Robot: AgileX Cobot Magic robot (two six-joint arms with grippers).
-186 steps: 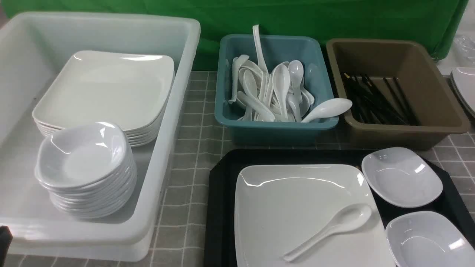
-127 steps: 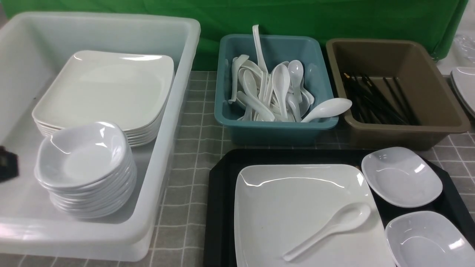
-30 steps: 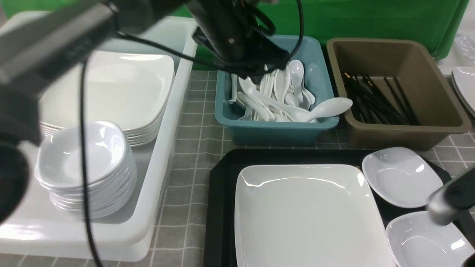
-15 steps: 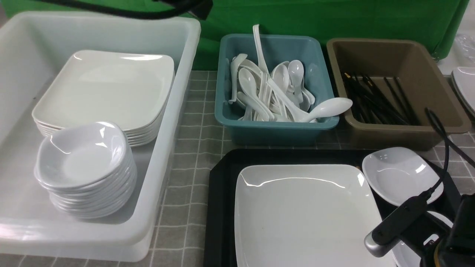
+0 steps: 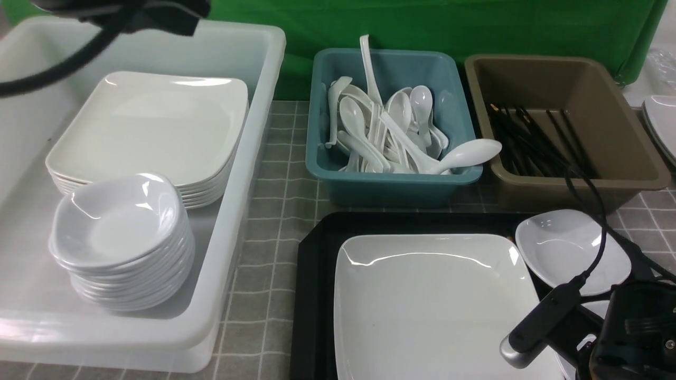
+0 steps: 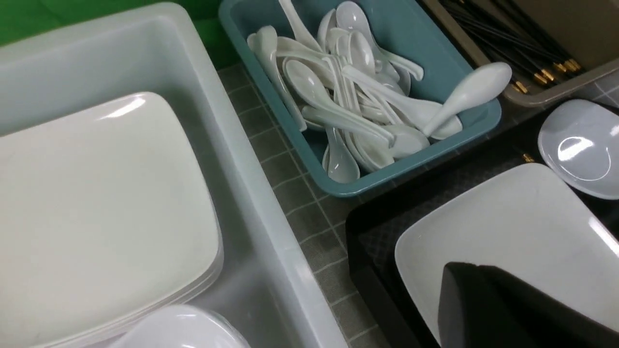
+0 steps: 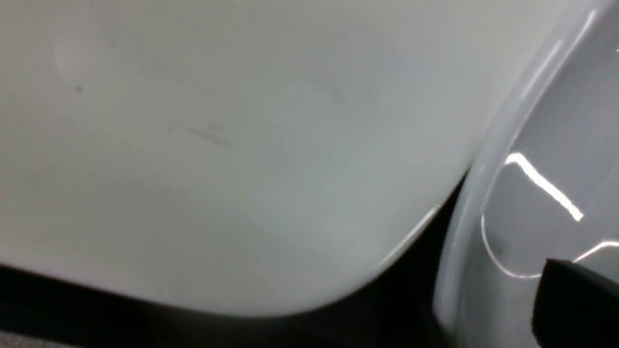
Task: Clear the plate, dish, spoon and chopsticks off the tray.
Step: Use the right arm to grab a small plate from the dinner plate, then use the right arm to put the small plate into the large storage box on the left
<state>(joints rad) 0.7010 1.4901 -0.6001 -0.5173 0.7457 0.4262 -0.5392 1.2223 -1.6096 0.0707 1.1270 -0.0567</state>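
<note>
White soup spoon has left the glossy white square plate [image 5: 433, 301] on the black plastic tray [image 5: 316, 295]; left gripper [image 6: 508, 309] is clenched empty; right gripper [image 7: 573, 304] (grip state cannot be told) sits over the small white dish [image 7: 546, 203] beside the plate, which likely needs a rim grasp.

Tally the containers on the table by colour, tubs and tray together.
white tub: 1
teal tub: 1
brown tub: 1
black tray: 1
Total: 4

Our front view faces twelve o'clock over the tabletop [image 5: 274, 174]; left wrist looks down from high, right wrist close; all share the plate [image 5: 433, 306].
</note>
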